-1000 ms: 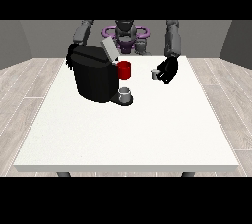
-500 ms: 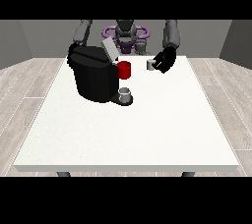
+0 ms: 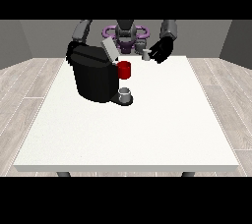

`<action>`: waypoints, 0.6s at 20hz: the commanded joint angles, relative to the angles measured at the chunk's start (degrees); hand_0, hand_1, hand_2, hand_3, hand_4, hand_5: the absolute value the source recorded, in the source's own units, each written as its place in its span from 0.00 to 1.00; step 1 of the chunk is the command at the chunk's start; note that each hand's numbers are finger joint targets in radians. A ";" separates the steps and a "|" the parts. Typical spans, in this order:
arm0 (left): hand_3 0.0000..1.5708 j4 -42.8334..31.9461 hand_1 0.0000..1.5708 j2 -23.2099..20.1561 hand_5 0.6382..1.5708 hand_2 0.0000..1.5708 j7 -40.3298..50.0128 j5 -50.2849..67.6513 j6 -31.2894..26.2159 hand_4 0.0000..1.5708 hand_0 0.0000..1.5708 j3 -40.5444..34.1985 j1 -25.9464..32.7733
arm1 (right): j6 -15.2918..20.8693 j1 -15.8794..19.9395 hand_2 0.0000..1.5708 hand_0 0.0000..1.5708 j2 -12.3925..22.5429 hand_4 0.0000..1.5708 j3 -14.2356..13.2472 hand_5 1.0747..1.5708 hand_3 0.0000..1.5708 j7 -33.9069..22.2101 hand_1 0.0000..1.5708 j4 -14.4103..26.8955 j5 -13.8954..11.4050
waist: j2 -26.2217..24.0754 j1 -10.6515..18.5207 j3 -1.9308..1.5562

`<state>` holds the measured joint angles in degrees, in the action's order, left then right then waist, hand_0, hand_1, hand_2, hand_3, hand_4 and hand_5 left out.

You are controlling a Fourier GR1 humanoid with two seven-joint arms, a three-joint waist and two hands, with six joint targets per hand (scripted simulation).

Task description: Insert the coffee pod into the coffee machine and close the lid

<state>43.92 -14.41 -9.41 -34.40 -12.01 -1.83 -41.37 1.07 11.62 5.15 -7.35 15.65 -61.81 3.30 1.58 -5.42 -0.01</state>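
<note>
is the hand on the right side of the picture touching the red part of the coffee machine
Apart. The front view shows the hand at the view's right raised, holding the small pale coffee pod, with bare table showing between it and the red holder.

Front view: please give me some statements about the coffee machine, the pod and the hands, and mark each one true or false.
1. The lid of the coffee machine is closed. False: it stands raised and tilted.
2. The hand at the view's right holds a small grey pod in the air. True.
3. The pod is already inside the machine. False: it is to the right of the machine, apart from it.
4. A grey cup stands at the machine's foot, below the red part. True.
5. The hand at the view's left rests on the table. False: it is up at the machine's top left edge.
</note>
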 commanded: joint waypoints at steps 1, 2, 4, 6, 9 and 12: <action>0.88 2.31 0.92 -0.04 1.00 0.92 1.68 -0.56 -1.74 0.38 0.92 0.52 0.38 | -0.79 -1.72 0.00 0.00 0.39 0.20 1.17 1.00 0.00 -0.88 0.00 -1.48 -0.49 | -1.78 -0.48 0.00; 0.91 4.14 0.93 2.58 1.00 0.94 3.60 -0.43 -2.06 0.40 0.93 1.61 -0.03 | -1.79 -0.82 0.00 0.00 2.28 0.15 -1.88 1.00 0.00 -0.34 0.00 1.02 1.59 | -2.21 0.57 -0.01; 0.89 4.96 0.93 1.91 1.00 0.93 4.19 -0.42 -2.82 0.40 0.93 1.11 -2.85 | -1.20 -0.54 0.00 0.00 0.93 0.11 -0.89 1.00 0.00 3.34 0.00 1.97 0.51 | 0.01 0.07 -0.01; 0.86 5.64 0.87 4.69 1.00 0.89 6.54 1.84 -3.11 0.42 0.87 -0.11 -3.18 | -2.02 -0.97 0.00 0.00 1.99 0.13 -2.20 1.00 0.00 3.28 0.00 2.85 1.58 | -0.84 -0.04 -0.01; 0.87 4.62 0.89 1.72 1.00 0.91 10.41 4.03 -4.81 0.42 0.89 -4.21 -10.27 | -3.97 1.45 0.00 0.00 2.68 0.14 -1.38 1.00 0.00 2.59 0.00 1.82 1.83 | 1.58 -2.40 -0.01; 0.85 5.38 0.93 1.60 1.00 0.92 8.84 2.14 -2.11 0.39 0.93 -3.10 -10.34 | -2.30 1.28 0.00 0.00 0.48 0.15 -0.40 1.00 0.00 4.89 0.00 2.17 0.92 | 3.98 -2.78 -0.01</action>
<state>48.96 -12.54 -0.78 -31.60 -16.04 -4.46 -49.47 -1.59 12.21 6.94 -8.63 18.35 -59.80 4.75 2.55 -7.01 -0.01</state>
